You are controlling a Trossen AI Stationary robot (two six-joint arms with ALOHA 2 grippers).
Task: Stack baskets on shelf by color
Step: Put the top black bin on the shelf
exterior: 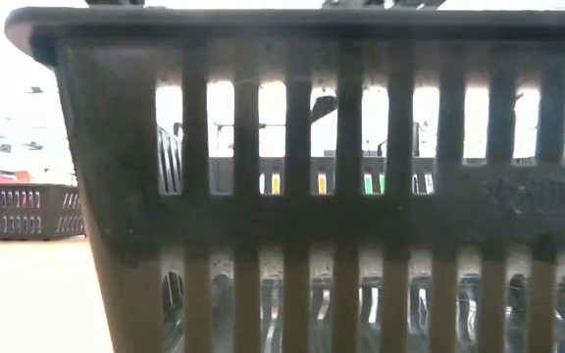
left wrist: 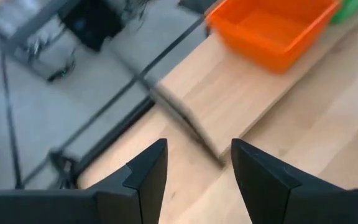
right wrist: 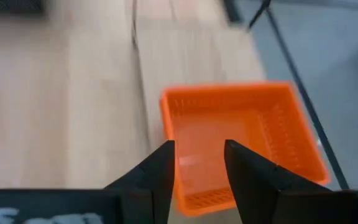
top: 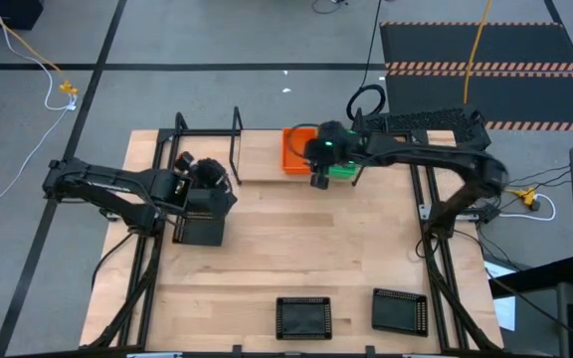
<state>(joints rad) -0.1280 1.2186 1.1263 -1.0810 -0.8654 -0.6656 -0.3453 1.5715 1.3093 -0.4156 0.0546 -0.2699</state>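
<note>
Right gripper (right wrist: 197, 163): fingers apart, empty, above the orange basket (right wrist: 244, 140) on the shelf (top: 257, 159). Left gripper (left wrist: 197, 165): fingers apart, empty, near the shelf's other end. Two black baskets (top: 302, 317) on the table's (top: 296, 249) near edge.

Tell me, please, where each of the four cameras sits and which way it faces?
High: above the table, looking straight down; both arms show.
Low: at tabletop height, looking level through a black basket; no arm is clearly seen.
Left wrist: on the left arm, past its open left gripper toward the shelf.
Right wrist: on the right arm, open right gripper over the orange basket.
Both wrist views share that orange basket.
</note>
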